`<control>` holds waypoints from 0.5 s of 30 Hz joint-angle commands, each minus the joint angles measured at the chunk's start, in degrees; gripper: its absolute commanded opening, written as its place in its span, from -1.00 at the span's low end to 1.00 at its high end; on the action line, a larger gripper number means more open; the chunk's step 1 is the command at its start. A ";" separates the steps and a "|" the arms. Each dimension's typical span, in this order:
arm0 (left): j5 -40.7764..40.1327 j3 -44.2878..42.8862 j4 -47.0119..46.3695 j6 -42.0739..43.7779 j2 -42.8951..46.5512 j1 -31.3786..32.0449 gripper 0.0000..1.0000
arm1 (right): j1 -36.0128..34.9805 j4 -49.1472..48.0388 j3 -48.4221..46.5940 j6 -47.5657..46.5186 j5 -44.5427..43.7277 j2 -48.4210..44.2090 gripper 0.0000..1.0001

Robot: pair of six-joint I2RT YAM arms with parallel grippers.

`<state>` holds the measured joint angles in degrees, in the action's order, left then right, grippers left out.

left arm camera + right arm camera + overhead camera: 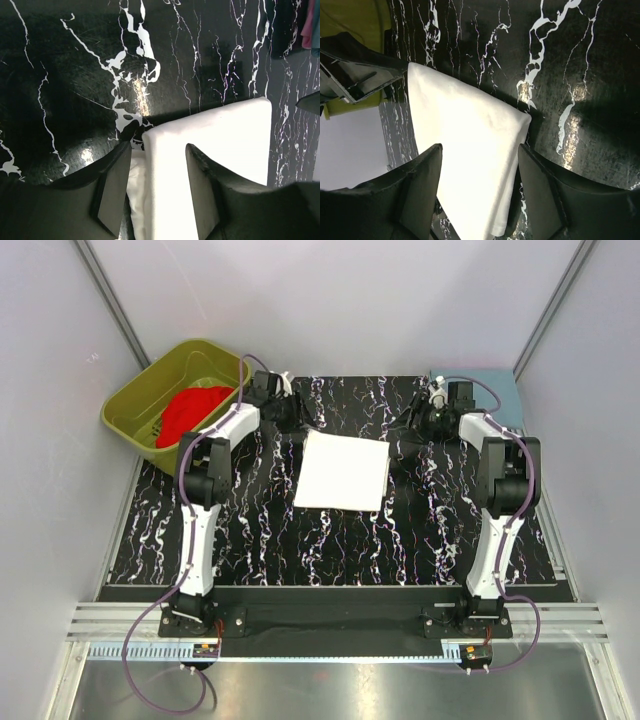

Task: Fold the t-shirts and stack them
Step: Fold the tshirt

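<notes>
Overhead, the white shirt (342,470) lies folded into a neat square in the middle of the table (250,540). My left gripper (283,415) is just off its far left corner and my right gripper (425,425) is near its far right corner. The red shirt (190,412) sits crumpled in the green tub (150,390) at the far left. Through the left wrist camera my fingers (112,195) stand apart with the shirt's corner between them, nothing clamped. Through the right wrist camera those fingers (545,195) are likewise spread above the folded cloth, gripping nothing. I judge the white shirt's fold done or nearly so. Next both my grippers must pinch the white shirt's far corners and straighten it, before the red shirt's turn.
</notes>
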<state>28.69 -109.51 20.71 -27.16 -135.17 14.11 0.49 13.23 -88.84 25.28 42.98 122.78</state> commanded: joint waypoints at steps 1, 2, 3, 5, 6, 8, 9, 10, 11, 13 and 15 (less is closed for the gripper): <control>0.75 -1.93 0.56 2.02 2.37 -0.22 0.07 | -0.14 0.56 1.21 -1.90 -1.23 -1.85 0.39; 1.89 -1.67 0.65 1.85 1.68 -0.22 0.08 | -0.23 0.56 1.04 -1.99 -1.06 -0.45 0.40; 2.42 -1.75 0.56 1.76 1.23 -0.13 0.09 | -0.14 0.39 0.77 -1.99 -0.54 0.17 0.40; 2.52 -2.10 1.43 2.19 0.27 -0.05 0.13 | -0.23 1.00 0.60 -2.33 0.26 1.49 0.39; 2.17 -2.37 1.87 2.46 0.00 -0.05 0.15 | -1.71 1.53 0.86 -2.86 0.43 1.50 0.38; 2.16 -2.81 2.67 3.33 -0.87 -0.05 0.16 | -2.34 2.41 2.34 -3.74 -0.26 -0.33 0.39; 2.34 -3.33 2.84 3.43 -1.14 0.04 0.17 | -2.51 2.41 4.70 -3.66 -1.22 -1.39 0.40; 2.60 -3.42 3.02 3.43 -1.49 -0.05 0.17 | -2.60 2.58 5.94 -3.57 -1.58 -2.45 0.41; 3.56 -3.77 2.93 3.43 -2.10 0.04 0.16 | -2.69 3.63 7.00 -3.66 -1.85 -4.37 0.42; 4.53 -4.48 2.76 3.43 -2.81 0.04 0.15 | -2.86 7.31 9.90 -4.09 -4.12 -6.58 0.43; 4.97 -4.48 2.76 3.51 -3.34 0.04 0.05 | -3.56 9.69 12.45 -4.89 -6.76 -11.14 0.43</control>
<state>30.85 -111.66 23.70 -24.82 -137.38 14.13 -2.26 18.02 -78.54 22.63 40.40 120.25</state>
